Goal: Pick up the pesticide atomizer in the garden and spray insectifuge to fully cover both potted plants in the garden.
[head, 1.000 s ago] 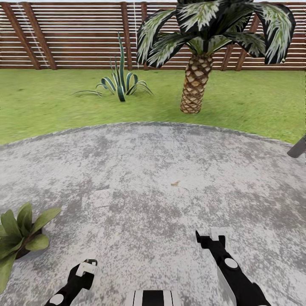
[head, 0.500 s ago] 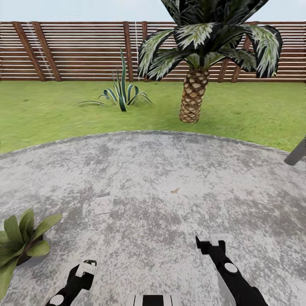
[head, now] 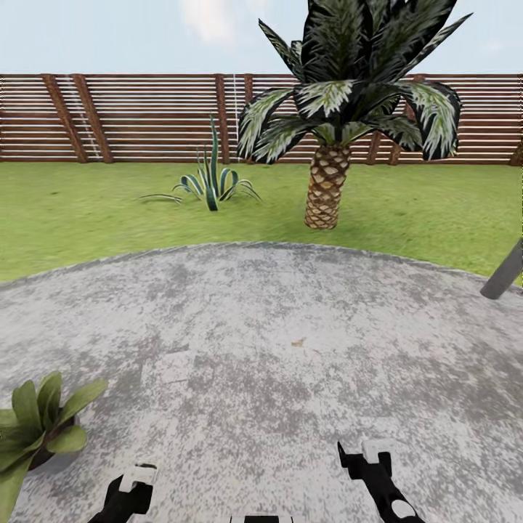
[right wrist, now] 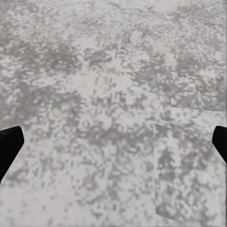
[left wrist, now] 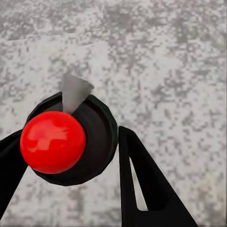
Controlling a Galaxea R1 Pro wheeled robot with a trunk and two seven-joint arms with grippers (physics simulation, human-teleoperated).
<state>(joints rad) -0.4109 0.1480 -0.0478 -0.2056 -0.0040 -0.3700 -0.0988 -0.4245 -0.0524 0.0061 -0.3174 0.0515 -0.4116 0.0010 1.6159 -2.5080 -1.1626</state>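
**Spray bottle in the left gripper, 1 plant on the patio**

We see only 1 potted plant (head: 36, 425), cut off at the left edge of the head view, its pot mostly hidden by leaves. A grey post (head: 503, 272) is cropped at the right.

Both arms sit low, mostly out of frame. Our left gripper (left wrist: 71, 156) pinches the spray bottle (left wrist: 82, 137), seen end-on with its red cap and pale nozzle over the patio (head: 276, 327). Our right gripper (right wrist: 113, 142) is spread wide, fingertips (right wrist: 9, 142) at opposite edges, holding nothing.

The lawn (head: 87, 211), fence (head: 145, 116), palm (head: 327, 181) and agave (head: 211, 181) lie ahead.
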